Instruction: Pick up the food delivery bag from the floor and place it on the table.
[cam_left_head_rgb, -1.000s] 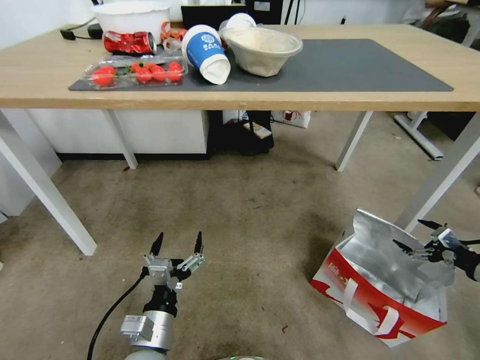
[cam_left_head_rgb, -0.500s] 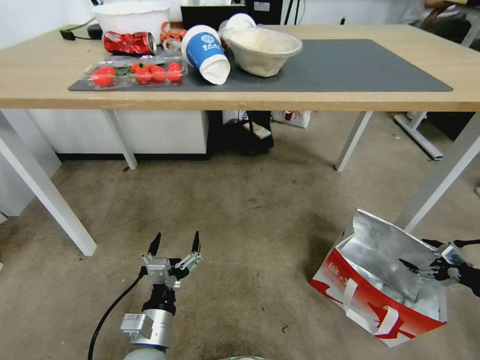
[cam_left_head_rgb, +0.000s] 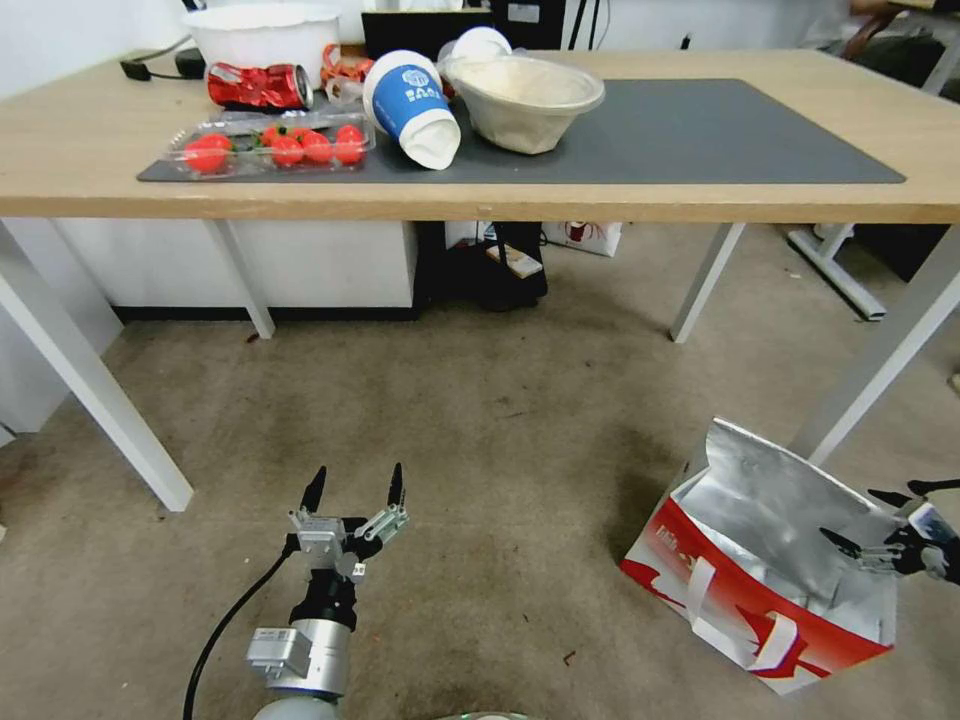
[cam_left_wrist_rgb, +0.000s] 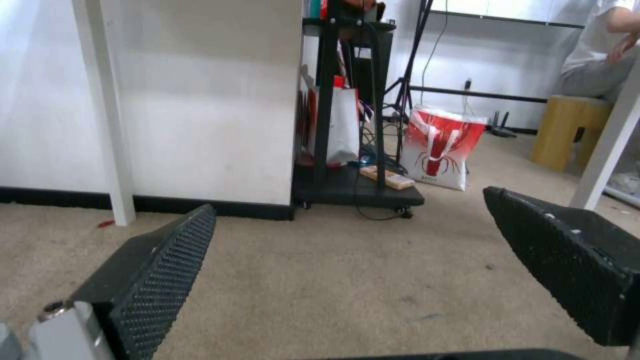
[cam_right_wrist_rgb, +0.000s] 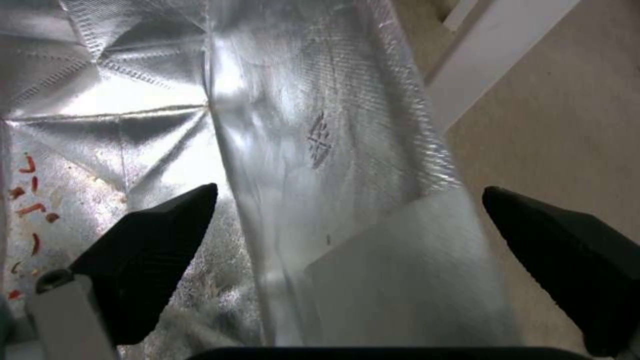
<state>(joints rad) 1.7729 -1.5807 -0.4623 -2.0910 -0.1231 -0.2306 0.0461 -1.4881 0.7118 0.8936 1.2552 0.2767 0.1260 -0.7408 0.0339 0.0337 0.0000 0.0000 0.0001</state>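
Observation:
The food delivery bag (cam_left_head_rgb: 752, 600), red and white with silver foil lining, stands open on the floor (cam_left_head_rgb: 480, 420) at the lower right, beside a white table leg. My right gripper (cam_left_head_rgb: 852, 516) is open at the bag's right side. In the right wrist view, the right gripper (cam_right_wrist_rgb: 347, 192) straddles the foil side wall of the bag (cam_right_wrist_rgb: 300, 125), one finger inside and one outside. My left gripper (cam_left_head_rgb: 355, 482) hangs open over bare carpet at the lower left, holding nothing. The table (cam_left_head_rgb: 500, 203) stretches across the top with a dark grey mat (cam_left_head_rgb: 700, 130).
The table's left half carries a tomato tray (cam_left_head_rgb: 270, 147), a crushed red can (cam_left_head_rgb: 258, 84), a tipped blue cup (cam_left_head_rgb: 412, 108) and white bowls (cam_left_head_rgb: 522, 100). White table legs (cam_left_head_rgb: 880, 360) stand close to the bag. A black cart (cam_left_wrist_rgb: 353, 150) and another red bag (cam_left_wrist_rgb: 443, 150) sit under the table.
My right gripper has sunk lower and slightly right, down onto the bag's right wall. The left arm has stayed where it was.

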